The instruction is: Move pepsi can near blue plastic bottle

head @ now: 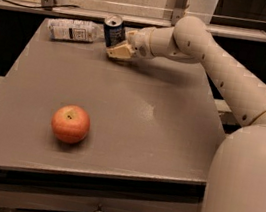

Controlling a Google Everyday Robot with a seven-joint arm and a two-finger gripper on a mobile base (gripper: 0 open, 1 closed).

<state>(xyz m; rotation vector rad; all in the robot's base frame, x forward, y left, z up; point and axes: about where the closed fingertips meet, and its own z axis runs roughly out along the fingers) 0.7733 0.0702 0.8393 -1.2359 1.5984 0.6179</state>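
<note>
The pepsi can (114, 29), dark blue with a silver top, is at the table's far edge and tilts slightly. My gripper (115, 46) reaches in from the right and is shut on the can's lower part. One tan finger (120, 51) shows in front of the can; the other is hidden behind it. The blue plastic bottle (74, 31), clear and crinkled with a pale label, lies on its side just left of the can, a small gap apart.
A red apple (70, 123) sits on the grey table (136, 114) at the near left. A metal rail and frame (178, 14) run behind the table's far edge. My arm (229, 78) crosses the table's right side.
</note>
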